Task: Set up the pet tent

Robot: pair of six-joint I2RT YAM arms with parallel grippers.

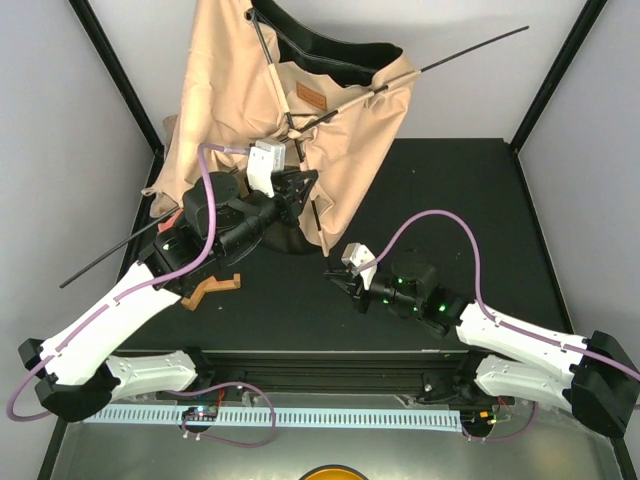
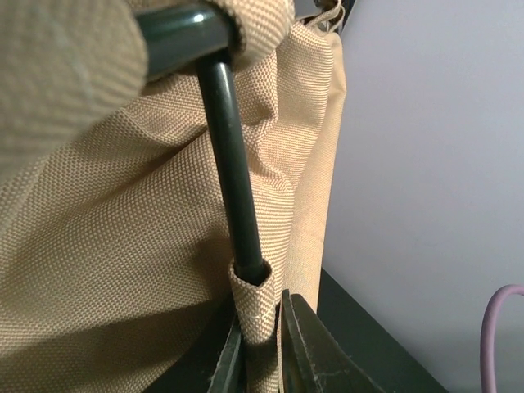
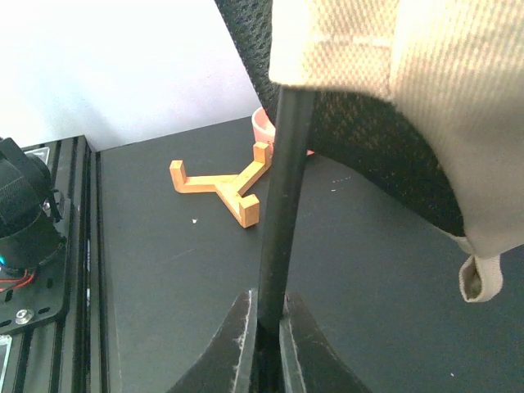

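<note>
The pet tent is a slumped heap of tan canvas at the back left of the black table, with a brown label patch. One thin black pole juts out to the upper right, another to the lower left. My left gripper is at the tent's front. In the left wrist view it is shut on a tan fabric sleeve with a black pole running into it. My right gripper is shut on the low end of a black pole under the canvas.
An orange three-armed stand lies on the table near the left arm. A pink round object shows partly behind the pole. Black frame posts stand at the table's back corners, and grey walls close in both sides.
</note>
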